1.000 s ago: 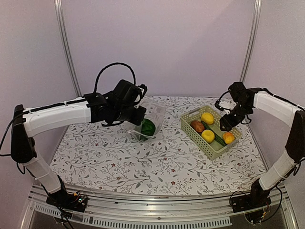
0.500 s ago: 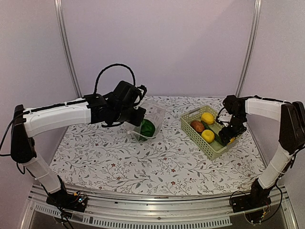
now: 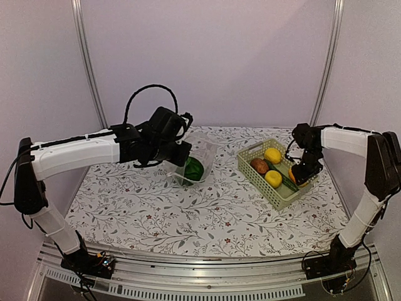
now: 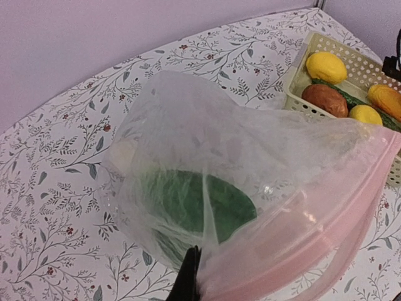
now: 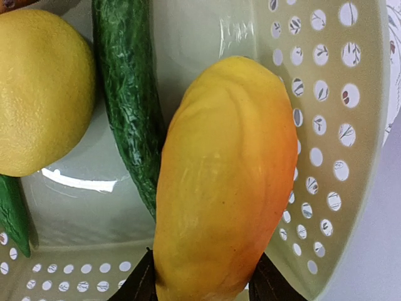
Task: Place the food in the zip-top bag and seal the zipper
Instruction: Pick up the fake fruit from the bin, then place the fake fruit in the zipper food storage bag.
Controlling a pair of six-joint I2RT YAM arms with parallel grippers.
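Pinched shut in left gripper (image 4: pixel 190 279): zip-top bag (image 4: pixel 250 144) mouth, leafy green vegetable (image 4: pixel 182 200) inside. Clasped by right gripper (image 5: pixel 203 285): orange piece (image 5: pixel 225 175), in green basket (image 5: pixel 326 125).

beside orange piece (image 5: pixel 225 182): cucumber (image 5: pixel 128 94) just against one side; basket wall (image 5: pixel 326 125) near the other
bag mouth: zip-top bag (image 4: pixel 188 125) gapes; leafy green (image 4: pixel 188 200) lies deep inside

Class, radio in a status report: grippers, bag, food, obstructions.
Left gripper shut on zip-top bag, leafy green inside. Right gripper astride orange piece in basket, grip unconfirmed. Cucumber close alongside.
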